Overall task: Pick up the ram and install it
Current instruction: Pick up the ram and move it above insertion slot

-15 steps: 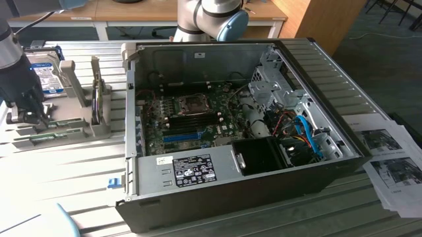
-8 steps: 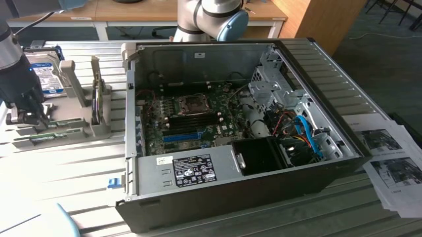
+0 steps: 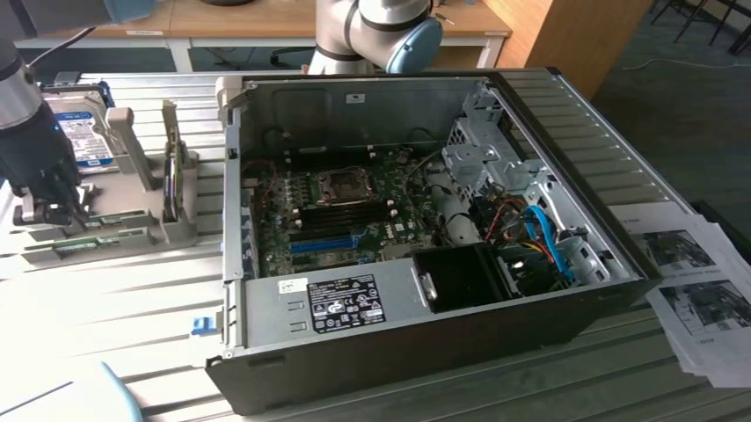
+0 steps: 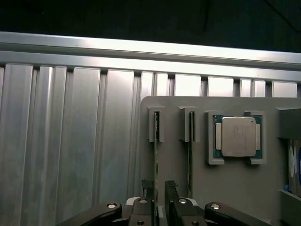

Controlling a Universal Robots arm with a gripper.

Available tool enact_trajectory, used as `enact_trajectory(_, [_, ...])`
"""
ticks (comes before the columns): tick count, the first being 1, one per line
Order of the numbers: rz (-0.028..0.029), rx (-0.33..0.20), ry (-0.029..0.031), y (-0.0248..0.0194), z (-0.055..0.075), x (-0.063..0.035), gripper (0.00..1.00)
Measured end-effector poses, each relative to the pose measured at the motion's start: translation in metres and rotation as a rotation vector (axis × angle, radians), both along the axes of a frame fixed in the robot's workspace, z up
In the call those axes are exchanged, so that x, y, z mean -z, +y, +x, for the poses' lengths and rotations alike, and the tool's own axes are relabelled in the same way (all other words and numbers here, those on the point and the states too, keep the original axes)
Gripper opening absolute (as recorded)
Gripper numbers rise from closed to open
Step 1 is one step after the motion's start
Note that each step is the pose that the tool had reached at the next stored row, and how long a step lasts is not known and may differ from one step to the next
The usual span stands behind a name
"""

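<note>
- At the exterior view's left, the gripper (image 3: 56, 214) hangs over a grey holder (image 3: 123, 220);
- released fingers (image 4: 170, 188) straddle the ram (image 4: 156, 141), standing on edge in its slot; its length runs away from the gripper.

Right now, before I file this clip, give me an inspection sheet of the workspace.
Surface: ribbed metal table, bearing a grey plastic holder tray.
Job's things: thin green ram stick standing on edge in a tray slot; open black computer case.
Clutter: second green stick, silver processor chip, silver hard drive, printed paper sheets.
Grippers: black claw open, straddling the ram stick.
Cables: blue flat cables inside the case.
Surroundings: wooden desks beyond the table.
</note>
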State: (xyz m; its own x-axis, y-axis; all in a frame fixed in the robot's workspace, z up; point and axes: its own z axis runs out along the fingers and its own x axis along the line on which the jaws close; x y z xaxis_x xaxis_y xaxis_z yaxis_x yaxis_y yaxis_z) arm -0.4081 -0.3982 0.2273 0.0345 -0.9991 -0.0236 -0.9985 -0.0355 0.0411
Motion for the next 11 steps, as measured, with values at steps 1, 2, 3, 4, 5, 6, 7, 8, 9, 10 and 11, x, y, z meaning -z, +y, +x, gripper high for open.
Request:
enact_trajectory(1, [0.0,0.0,-0.0001,-0.0002,0.0,0.0008,0.23])
enact_trajectory(2, [0.0,0.0,0.0,-0.0004,0.0,0.0015,0.23])
enact_trajectory(3, [-0.0001,0.0,0.0,-0.0005,0.0,0.0021,0.23])
enact_trajectory(4, [-0.0001,0.0,0.0,-0.0006,0.0,0.0023,0.23])
enact_trajectory(5, [-0.0001,0.0,0.0,-0.0006,0.0,0.0023,0.23])
enact_trajectory(6, [-0.0001,0.0,0.0001,-0.0006,0.0,0.0023,0.23])
enact_trajectory(7, [0.0,0.0,0.0001,-0.0006,0.0,0.0023,0.23])
enact_trajectory(8, [0.0,0.0,0.0,-0.0006,0.0,0.0023,0.23])
enact_trajectory(9, [0.0002,0.0,-0.0003,-0.0006,0.0004,0.0025,0.23])
enact_trajectory(10, [0.0001,0.0,-0.0003,-0.0007,0.0012,0.0025,0.23])
enact_trajectory(11, [0.0,0.0,-0.0001,-0.0007,0.002,0.0024,0.23])
